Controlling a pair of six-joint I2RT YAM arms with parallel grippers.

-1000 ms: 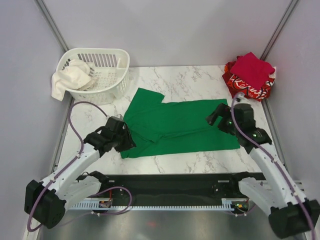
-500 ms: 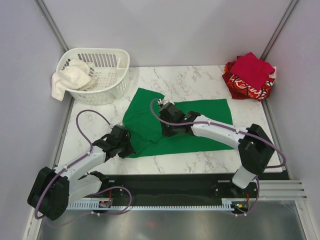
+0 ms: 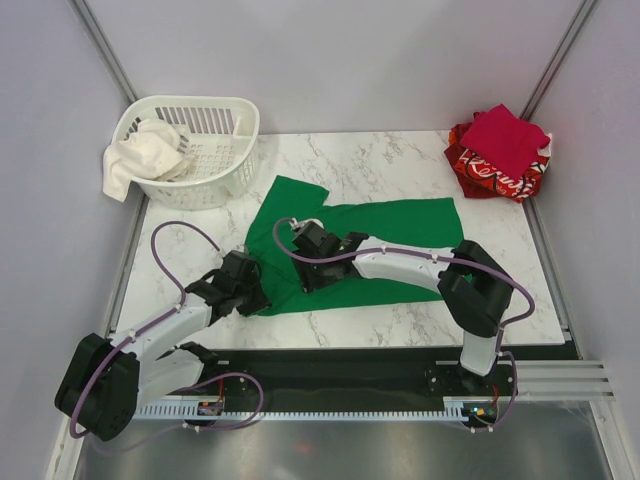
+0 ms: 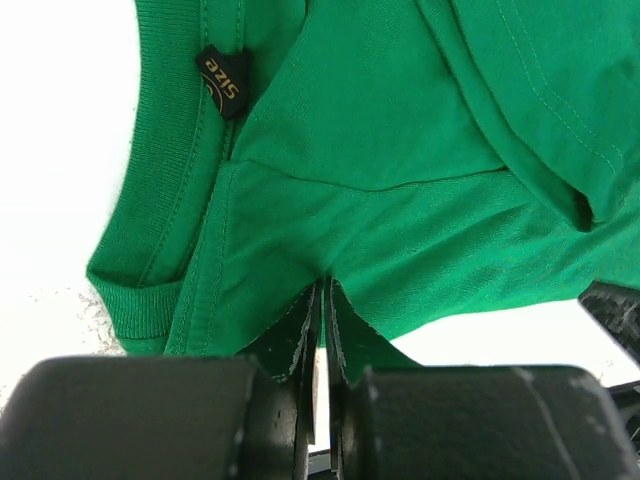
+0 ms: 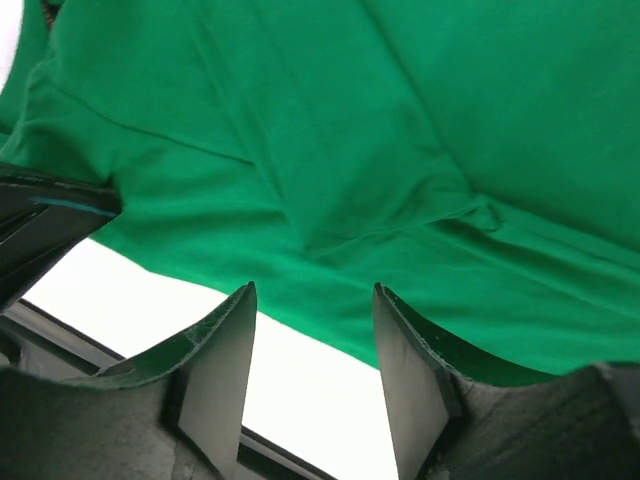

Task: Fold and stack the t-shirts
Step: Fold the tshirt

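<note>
Green t-shirt (image 3: 410,225) flat on the middle of the marble worktop (image 3: 400,160), its near-left edge pinched by the left tool (image 4: 325,292) (fingers pressed together on the cloth). Right tool (image 5: 314,305) spread wide over the left part of this shirt, holding nothing. Crimson t-shirt (image 3: 505,135) folded on top of the red printed t-shirt (image 3: 485,175) in the far right corner

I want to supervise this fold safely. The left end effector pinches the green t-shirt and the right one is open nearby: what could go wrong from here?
The left end effector pinches only a small fold at the edge of the green t-shirt; a pull may slip it free.
The open right end effector is close to the left one, so they might collide.
The right arm reaches across the shirt and may drag or wrinkle it.
</note>
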